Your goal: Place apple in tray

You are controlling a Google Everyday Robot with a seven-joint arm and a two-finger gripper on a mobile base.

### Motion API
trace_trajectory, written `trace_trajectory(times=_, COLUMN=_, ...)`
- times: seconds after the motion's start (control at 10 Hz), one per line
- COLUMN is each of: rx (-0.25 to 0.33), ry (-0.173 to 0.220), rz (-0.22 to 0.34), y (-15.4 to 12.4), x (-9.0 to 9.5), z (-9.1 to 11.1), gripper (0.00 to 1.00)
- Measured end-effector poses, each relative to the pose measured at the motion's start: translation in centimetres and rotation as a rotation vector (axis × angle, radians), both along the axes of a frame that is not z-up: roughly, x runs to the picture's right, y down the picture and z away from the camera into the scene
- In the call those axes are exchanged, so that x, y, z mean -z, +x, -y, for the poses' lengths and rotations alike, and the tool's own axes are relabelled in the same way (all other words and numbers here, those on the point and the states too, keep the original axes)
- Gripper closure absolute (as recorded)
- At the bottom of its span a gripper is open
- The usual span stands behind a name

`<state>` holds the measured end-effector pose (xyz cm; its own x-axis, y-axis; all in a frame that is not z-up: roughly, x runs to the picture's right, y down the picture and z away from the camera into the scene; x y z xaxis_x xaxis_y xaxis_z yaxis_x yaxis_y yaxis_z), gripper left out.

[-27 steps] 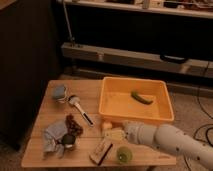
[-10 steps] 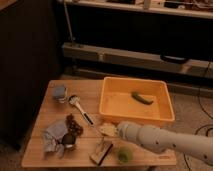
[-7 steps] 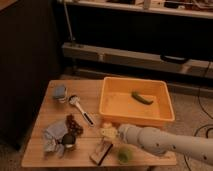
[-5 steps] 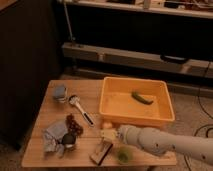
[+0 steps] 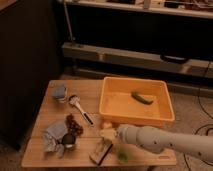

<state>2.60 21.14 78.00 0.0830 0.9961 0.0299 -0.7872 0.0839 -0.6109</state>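
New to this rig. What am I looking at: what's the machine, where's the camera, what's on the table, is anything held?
One camera looks down on a wooden table; where it is mounted is not on record. The white tube from the lower right is the robot's single arm. Its gripper is at the table's front, right by the small yellowish apple; whether it holds the apple I cannot tell. The big orange tray contains one green item. Also there: grapes, a dark fruit, a cloth, a cup, a utensil.
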Motion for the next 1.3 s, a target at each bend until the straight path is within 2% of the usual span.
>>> trace_trajectory(times=0.5, rx=0.006, ry=0.024, rz=0.002, y=-0.3, x=-2.1, z=0.2, gripper=0.2)
trace_trajectory(times=1.3, rx=0.013, ry=0.05, rz=0.006, y=-0.9, x=-4.2, z=0.3, gripper=0.2)
